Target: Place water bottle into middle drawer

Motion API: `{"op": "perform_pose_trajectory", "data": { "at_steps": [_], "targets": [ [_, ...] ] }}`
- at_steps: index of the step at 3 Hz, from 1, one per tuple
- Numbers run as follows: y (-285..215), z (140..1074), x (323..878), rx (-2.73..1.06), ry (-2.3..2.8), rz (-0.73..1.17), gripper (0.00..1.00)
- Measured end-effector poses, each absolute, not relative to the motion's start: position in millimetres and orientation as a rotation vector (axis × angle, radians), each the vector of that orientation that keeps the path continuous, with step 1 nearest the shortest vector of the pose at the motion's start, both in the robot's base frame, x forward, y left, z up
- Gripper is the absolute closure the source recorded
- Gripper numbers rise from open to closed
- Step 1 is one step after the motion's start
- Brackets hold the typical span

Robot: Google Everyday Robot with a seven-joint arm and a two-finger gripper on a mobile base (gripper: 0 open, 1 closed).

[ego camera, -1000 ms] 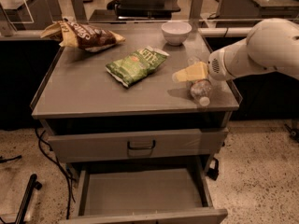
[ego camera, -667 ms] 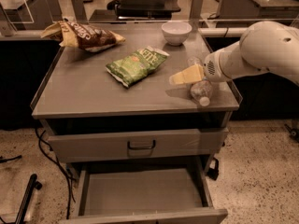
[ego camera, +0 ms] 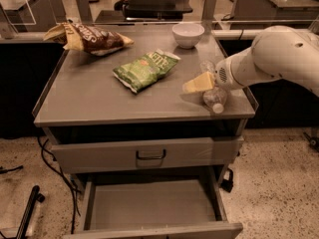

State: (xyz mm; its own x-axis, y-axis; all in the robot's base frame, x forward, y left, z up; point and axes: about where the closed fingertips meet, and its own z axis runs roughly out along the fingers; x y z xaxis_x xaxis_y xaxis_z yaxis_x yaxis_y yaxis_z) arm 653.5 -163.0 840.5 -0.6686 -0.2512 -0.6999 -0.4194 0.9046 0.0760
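The small clear crinkled plastic water bottle [ego camera: 215, 99] lies on its side near the right front corner of the grey metal bench [ego camera: 94, 101]. Its white cap points toward the front edge. The tool [ego camera: 201, 82], at the end of the white robot arm [ego camera: 279, 56] that reaches in from the right, sits low over the bench top directly above the bottle. The tool's pale yellow end juts out to the left across the bottle's middle. The capped part of the bottle shows in front of the tool, and a further clear, crinkled patch shows behind it. I cannot tell whether the tool is spread, pressed together or pinching the bottle, nor whether it touches the bottle.

Just left of the tool lies a green crinkled chip bag [ego camera: 145, 69], set diagonally near the bench's centre. A round white bowl [ego camera: 188, 34] stands behind the tool near the back edge. A brown and yellow chip bag [ego camera: 87, 38] lies at the back left corner, well apart from the bottle.

Below the bench top is a grey drawer front with a black bar handle [ego camera: 150, 155]. Beneath that front, the wide shallow grey metal middle drawer [ego camera: 149, 203] is pulled out toward the camera, showing its flat floor, well below the bottle and tool.
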Motion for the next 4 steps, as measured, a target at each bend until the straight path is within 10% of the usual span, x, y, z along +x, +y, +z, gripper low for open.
{"op": "perform_pose_trajectory", "data": {
  "at_steps": [4],
  "targets": [
    [-171.5,857.5,641.5,-0.682,2.344,0.175,1.0]
  ]
}}
